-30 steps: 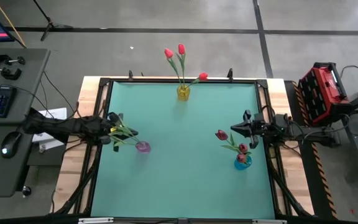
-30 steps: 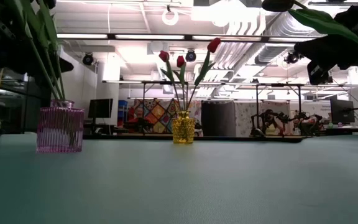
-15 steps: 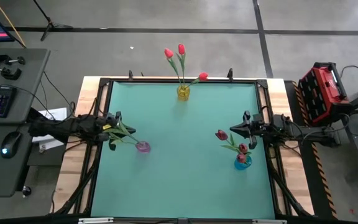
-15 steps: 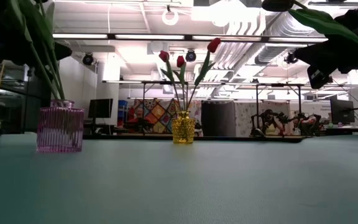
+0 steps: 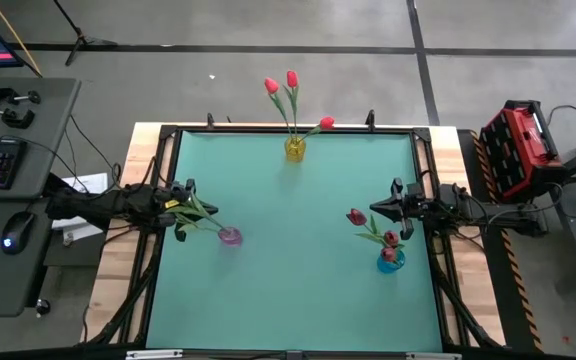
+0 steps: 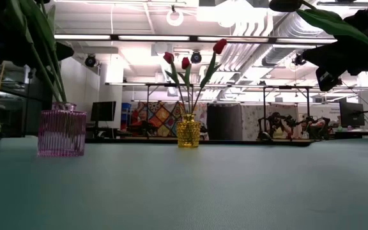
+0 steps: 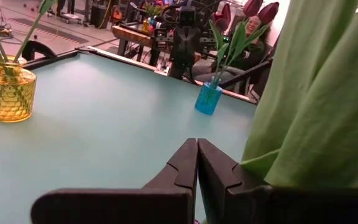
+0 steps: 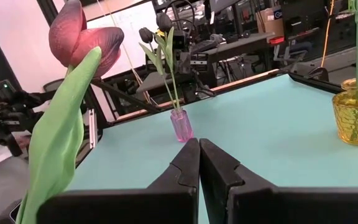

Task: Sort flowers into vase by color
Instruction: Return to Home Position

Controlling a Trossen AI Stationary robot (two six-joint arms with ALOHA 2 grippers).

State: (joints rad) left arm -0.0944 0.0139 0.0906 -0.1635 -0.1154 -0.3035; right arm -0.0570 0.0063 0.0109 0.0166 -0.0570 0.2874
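Three small vases stand upright on the teal table. A yellow vase (image 5: 294,149) at the far edge holds bright red tulips (image 5: 291,80). A pink vase (image 5: 230,236) at the left holds near-black tulips (image 8: 154,31) that lean toward my left gripper (image 5: 189,190). A blue vase (image 5: 389,261) at the right holds crimson tulips (image 5: 357,216). My left gripper (image 7: 197,144) is shut and level at the left edge, with a green leaf (image 7: 316,93) close beside it. My right gripper (image 5: 375,207) is shut and level at the right edge, just beyond the blue vase.
The middle of the table (image 5: 298,280) lies bare between the vases. A dark frame (image 5: 168,140) runs round the table. A red case (image 5: 523,145) stands to the right, a desk with keyboard and mouse (image 5: 13,230) to the left. A person (image 7: 252,28) sits beyond the table.
My left gripper has tipped slightly toward level by the pink vase, then kept still. The vases and flowers stand as before.
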